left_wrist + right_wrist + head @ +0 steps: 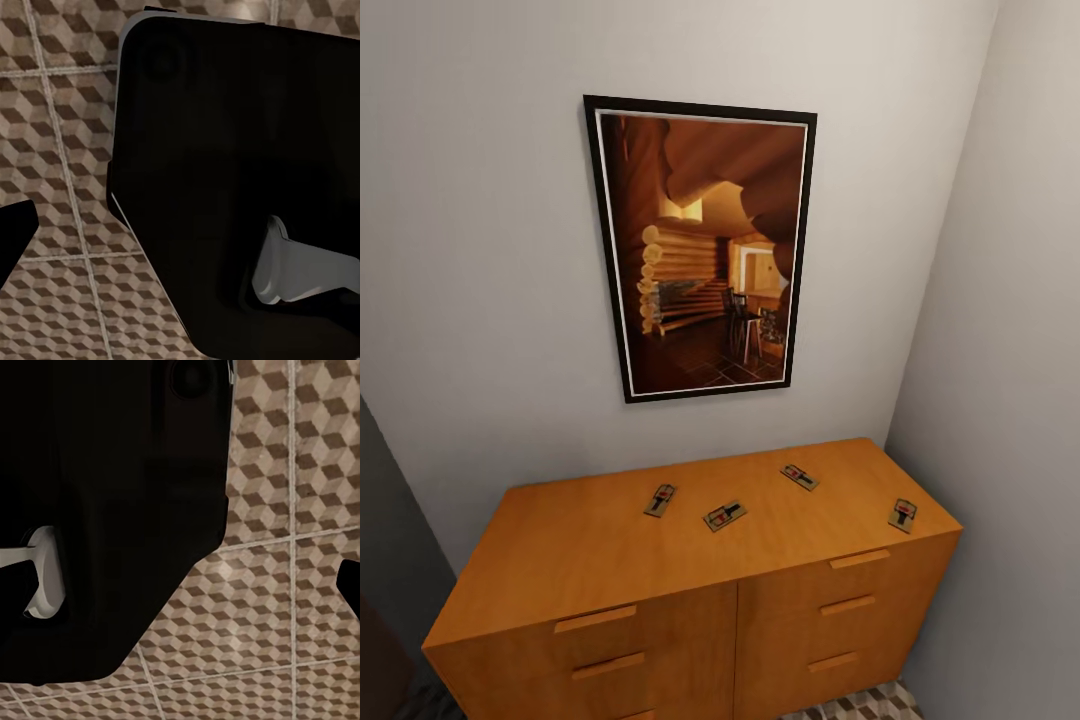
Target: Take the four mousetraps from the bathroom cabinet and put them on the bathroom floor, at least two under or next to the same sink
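Framed picture (pixel 700 250): black frame with thin white inner border, portrait format, hung slightly tilted on the pale wall (pixel 480 250); it depicts a warm-lit log-cabin interior with stacked logs, a dark tiled floor and a chair. Side wall (pixel 1010 300): plain, pale grey, meeting the first in a corner.

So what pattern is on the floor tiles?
Brown, beige and white cubes on the bathroom floor, clearest in the right wrist view.
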### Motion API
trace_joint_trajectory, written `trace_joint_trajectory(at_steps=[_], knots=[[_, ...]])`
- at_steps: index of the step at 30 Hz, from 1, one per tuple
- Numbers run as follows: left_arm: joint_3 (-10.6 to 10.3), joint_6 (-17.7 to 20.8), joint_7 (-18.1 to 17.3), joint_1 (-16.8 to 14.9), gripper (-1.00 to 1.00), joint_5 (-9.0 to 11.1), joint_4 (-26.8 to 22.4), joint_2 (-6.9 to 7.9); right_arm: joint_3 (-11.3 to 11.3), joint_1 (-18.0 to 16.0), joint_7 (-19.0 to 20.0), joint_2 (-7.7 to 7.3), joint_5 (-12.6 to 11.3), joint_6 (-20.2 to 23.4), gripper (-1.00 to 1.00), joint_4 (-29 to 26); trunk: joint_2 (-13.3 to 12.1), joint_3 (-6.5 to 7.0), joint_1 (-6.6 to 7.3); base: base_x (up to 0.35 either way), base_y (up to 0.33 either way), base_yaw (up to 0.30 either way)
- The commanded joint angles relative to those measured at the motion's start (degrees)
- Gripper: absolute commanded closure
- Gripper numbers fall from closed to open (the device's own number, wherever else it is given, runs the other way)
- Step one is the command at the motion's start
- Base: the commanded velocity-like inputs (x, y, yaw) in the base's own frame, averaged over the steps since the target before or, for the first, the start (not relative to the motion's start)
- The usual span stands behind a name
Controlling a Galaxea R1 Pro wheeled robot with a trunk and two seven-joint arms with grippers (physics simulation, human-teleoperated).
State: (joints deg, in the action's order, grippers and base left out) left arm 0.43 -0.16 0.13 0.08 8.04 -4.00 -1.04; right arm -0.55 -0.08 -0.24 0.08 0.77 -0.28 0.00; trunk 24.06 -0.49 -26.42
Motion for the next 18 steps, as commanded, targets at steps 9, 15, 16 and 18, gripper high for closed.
trace_joint_trajectory(at_steps=[9, 15, 16, 18], knots=[[0.0, 0.0, 0.0, 0.0, -1.0, 0.5, 0.0, -0.01, 0.0, 0.0, 0.0, 0.01, 0.1, -0.2, -1.0, 0.0, 0.1, -0.05, -0.02, 0.0, 0.0, 0.0], [-0.1, 0.0, 0.0, 0.0, -1.0, 0.5, 0.0, -0.01, 0.0, 0.0, 0.2, -0.02, 0.0, -0.6, -1.0, 0.0, 0.1, -0.05, -0.02, 0.0, 0.0, 0.0], [-0.1, 0.0, 0.0, 0.0, -1.0, 0.5, 0.0, -0.01, 0.0, 0.0, 0.2, -0.02, 0.0, -0.6, -1.0, 0.0, 0.1, -0.05, -0.02, 0.0, 0.0, 0.0], [-0.1, 0.0, 0.0, 0.0, -1.0, 0.5, 0.0, -0.01, 0.1, 0.0, 0.1, -0.01, -0.1, -0.7, -1.0, 0.0, 0.1, -0.05, -0.02, 0.0, 0.0, 0.0]])
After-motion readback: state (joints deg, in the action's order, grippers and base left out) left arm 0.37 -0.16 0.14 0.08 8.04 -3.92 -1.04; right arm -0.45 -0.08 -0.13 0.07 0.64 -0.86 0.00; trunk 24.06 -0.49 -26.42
